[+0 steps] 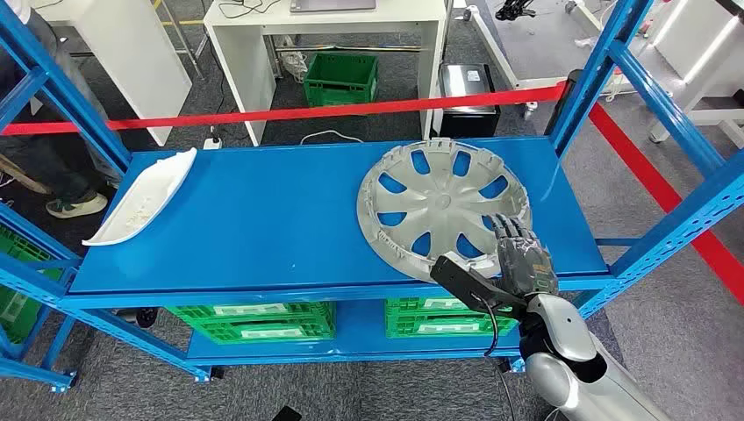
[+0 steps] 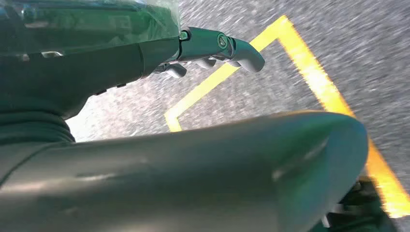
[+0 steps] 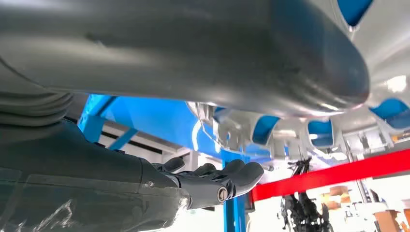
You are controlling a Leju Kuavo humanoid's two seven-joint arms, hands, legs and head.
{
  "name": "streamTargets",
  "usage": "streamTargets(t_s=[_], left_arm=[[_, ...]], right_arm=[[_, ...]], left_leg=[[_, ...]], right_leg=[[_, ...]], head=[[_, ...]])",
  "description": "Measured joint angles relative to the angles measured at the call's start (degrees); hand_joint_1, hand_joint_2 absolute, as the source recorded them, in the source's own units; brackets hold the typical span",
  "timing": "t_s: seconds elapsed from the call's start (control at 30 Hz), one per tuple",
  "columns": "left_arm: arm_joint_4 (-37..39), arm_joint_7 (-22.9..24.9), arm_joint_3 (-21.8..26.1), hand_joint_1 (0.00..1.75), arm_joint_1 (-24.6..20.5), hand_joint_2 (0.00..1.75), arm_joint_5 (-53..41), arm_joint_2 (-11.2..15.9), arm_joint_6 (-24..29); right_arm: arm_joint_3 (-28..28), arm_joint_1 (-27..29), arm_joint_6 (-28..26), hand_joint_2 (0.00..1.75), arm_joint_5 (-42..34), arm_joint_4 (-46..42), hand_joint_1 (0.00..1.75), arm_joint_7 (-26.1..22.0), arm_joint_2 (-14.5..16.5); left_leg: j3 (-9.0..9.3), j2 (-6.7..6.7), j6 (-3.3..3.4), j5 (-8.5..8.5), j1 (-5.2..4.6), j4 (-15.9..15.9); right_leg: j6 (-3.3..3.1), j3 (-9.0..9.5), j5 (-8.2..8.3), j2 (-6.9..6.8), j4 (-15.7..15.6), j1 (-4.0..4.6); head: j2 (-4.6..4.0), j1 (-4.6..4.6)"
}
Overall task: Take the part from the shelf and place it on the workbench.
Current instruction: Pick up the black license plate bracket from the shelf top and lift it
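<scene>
A silver hubcap (image 1: 439, 197) with blue showing through its openings lies flat on the right half of the blue shelf (image 1: 263, 219). My right hand (image 1: 518, 259) is at its near rim, fingers (image 1: 511, 231) laid over the edge and the black wrist camera mount sticking out left along the shelf's front lip. In the right wrist view the hubcap (image 3: 387, 63) sits past the thumb, and the fingers (image 3: 217, 181) stay spread apart from it, clamping nothing. A white curved part (image 1: 145, 197) rests at the shelf's left end. My left hand (image 2: 212, 46) hangs over the floor and holds nothing.
Blue uprights (image 1: 605, 61) frame the shelf on both sides. Green crates (image 1: 254, 320) stand on the lower level. A red barrier tape (image 1: 351, 110) runs behind the shelf, with white tables (image 1: 325, 35) beyond it. A person's legs (image 1: 66, 175) show at far left.
</scene>
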Motion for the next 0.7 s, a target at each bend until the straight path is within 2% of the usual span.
streamTargets(t_s=[0.1,0.13,0.27,0.43,0.7], left_arm=[[0.0,-0.39,-0.01,0.0,0.01,0.0,-0.2,0.09,0.01],[-0.01,-0.5,-0.01,0.0,-0.02,0.0,-0.24,0.1,0.0],[0.0,-0.79,0.0,0.0,-0.17,0.0,-0.24,0.06,0.0],[0.0,-1.0,0.0,0.0,-0.27,0.0,-0.31,-0.14,-0.03],[0.0,-0.85,0.0,0.0,-0.59,0.0,-0.59,-0.17,0.03]], right_arm=[[0.04,-0.05,-0.1,0.0,-0.09,0.07,0.0,0.0,0.0],[0.05,-0.04,-0.15,0.0,-0.16,0.11,0.0,0.01,-0.01],[0.02,-0.01,-0.26,0.0,-0.33,0.17,0.0,0.02,-0.02],[-0.06,-0.13,-0.47,0.0,-0.81,0.32,0.0,0.02,-0.01],[-0.09,-0.13,-0.99,0.0,-1.93,1.92,0.0,-1.09,0.51]], left_leg=[[1.53,-0.06,1.05,2.76,-0.47,-4.34],[1.86,-0.06,1.39,2.99,-0.63,-5.21],[2.07,-0.16,0.85,1.59,-0.58,-6.75],[2.01,-0.29,1.19,1.19,-0.54,-6.94],[2.02,-0.27,1.68,1.39,-0.64,-6.94]], right_leg=[[0.43,0.8,-0.77,0.03,-0.09,0.06],[0.64,0.8,-0.95,0.05,-0.02,0.07],[0.89,-0.08,-1.02,-0.13,0.29,0.14],[0.96,0.0,-1.03,-0.28,-0.08,0.19],[1.55,0.01,-0.71,-0.28,-0.25,0.13]], head=[[-0.01,0.17],[-0.01,0.19],[0.0,0.11],[0.0,0.22],[0.0,0.22]])
